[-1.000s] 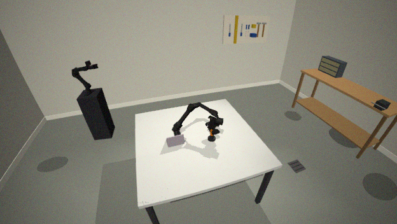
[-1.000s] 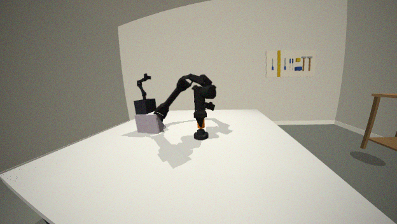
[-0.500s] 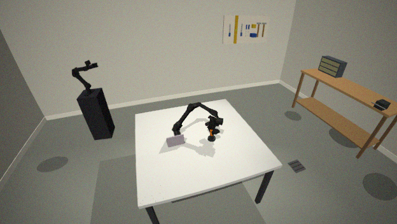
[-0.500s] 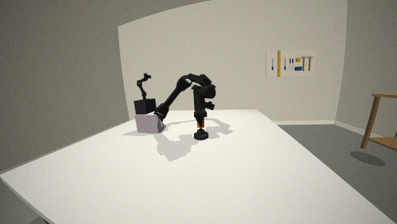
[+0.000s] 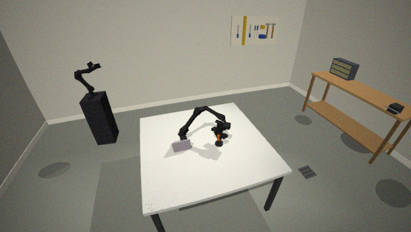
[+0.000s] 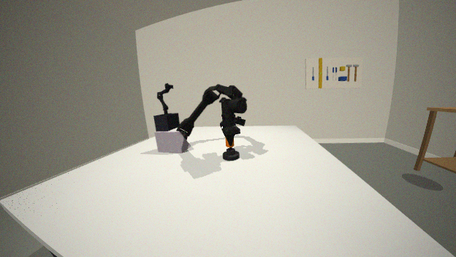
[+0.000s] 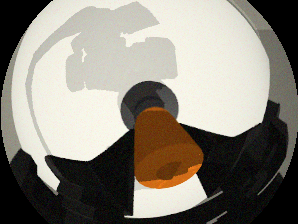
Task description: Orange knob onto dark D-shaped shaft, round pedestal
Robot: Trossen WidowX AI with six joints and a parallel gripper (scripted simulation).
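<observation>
end effector clamped on orange knob, held directly above round pedestal on the white desk

A bare workshop room is showing here. A white wall board of hanging blue and yellow hand tools is to the left of a wooden two-level workbench that is carrying a grey drawer cabinet.
</observation>
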